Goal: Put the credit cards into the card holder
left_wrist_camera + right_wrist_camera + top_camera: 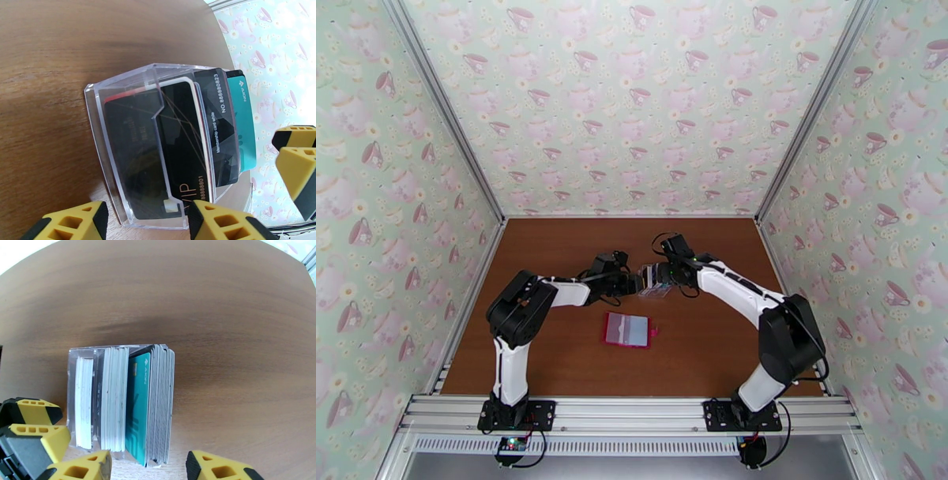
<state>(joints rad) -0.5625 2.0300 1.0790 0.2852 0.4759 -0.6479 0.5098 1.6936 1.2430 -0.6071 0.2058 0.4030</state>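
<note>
top external: elbows out, left pincer [637,283] and right pincer [673,273] flank rack [655,290].

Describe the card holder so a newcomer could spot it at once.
On the brown table, look toward the near edge, about midway across. The card holder lies open and flat there, alone. It is red with a pale grey-blue inside, unlike the clear rack farther back, which stands packed with cards.
</note>
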